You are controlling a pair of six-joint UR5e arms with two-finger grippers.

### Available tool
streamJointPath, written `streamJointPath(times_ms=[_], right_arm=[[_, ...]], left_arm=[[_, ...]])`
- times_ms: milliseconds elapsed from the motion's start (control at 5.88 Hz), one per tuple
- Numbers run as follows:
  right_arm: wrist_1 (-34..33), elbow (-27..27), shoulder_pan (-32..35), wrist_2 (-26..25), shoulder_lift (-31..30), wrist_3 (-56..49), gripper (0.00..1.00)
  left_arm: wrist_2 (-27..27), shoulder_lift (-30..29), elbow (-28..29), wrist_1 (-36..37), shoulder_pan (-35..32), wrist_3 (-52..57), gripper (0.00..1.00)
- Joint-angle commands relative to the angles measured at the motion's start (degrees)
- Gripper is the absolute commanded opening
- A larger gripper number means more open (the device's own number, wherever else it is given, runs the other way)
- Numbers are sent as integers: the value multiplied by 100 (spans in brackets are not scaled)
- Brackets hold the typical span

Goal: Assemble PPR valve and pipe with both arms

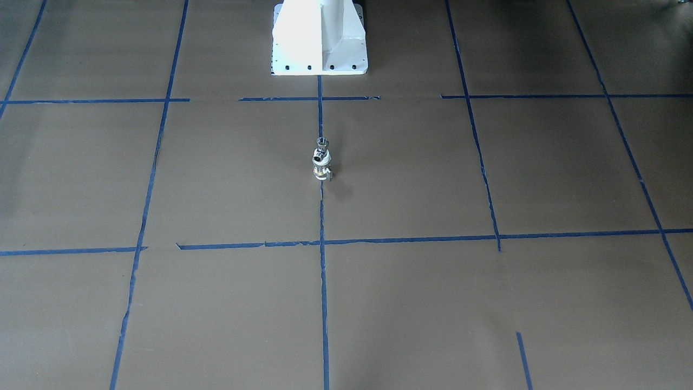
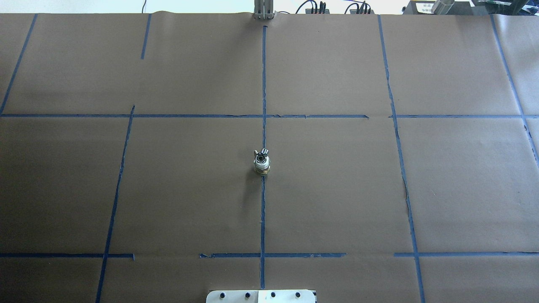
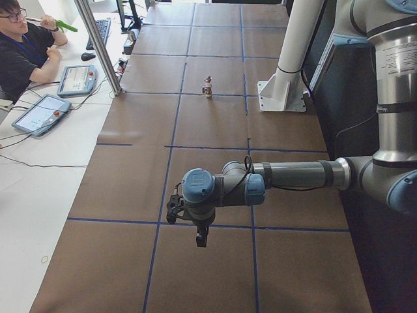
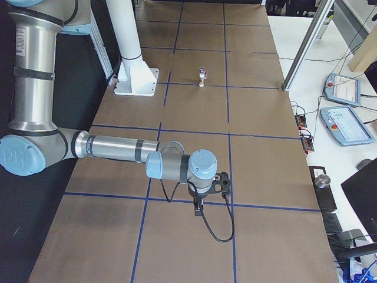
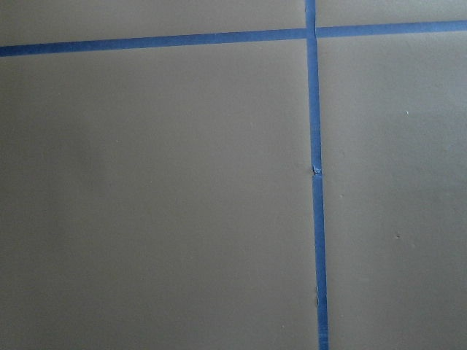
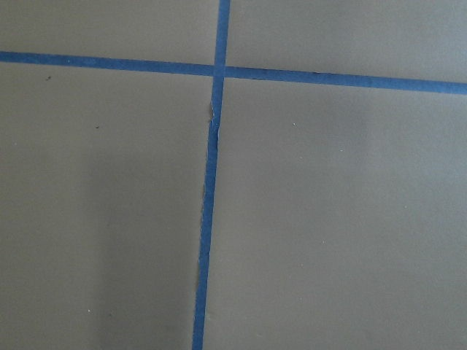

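Pipe (image 1: 322, 143) sits on top of the PPR valve (image 1: 321, 165). The two touch and make one short upright stack with its long axis vertical. In the overhead view the pipe's chrome T crowns the white-ended valve.

The stack stands on the centre blue tape line (image 1: 323, 281), about midway between the desk's two end edges. We judge it nearer the robot-side edge than the operators' edge, a little out from the white base (image 1: 319, 38).

The left gripper (image 3: 202, 242) hangs over the desk toward its left end edge and points down. The right gripper (image 4: 197, 207) mirrors it toward the right end edge. Both are well apart from the stack. We cannot tell which arm is nearer; they look about equal.

Each gripper shows only in a side view. Both wrist cameras give bare brown paper and crossing tape, with no fingers and no part in frame. So we cannot tell whether either set of jaws is released or clenched. Nothing shows between them.

Any new approach would have to travel inward along the desk from an end edge and meet a vertical axis.

We see no container among the task's things.

Our reading is that the join looks made, and neither arm is on the stack.
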Motion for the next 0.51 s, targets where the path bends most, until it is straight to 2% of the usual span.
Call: streamJointPath(times_ms=[0,340], right_arm=[[-3,-11,0,85,0,-7,100],[6,-3,0,95,-35,-7,100]], left_arm=[[0,2,16,6,0,0,100],[0,55,-1,6,0,0,100]])
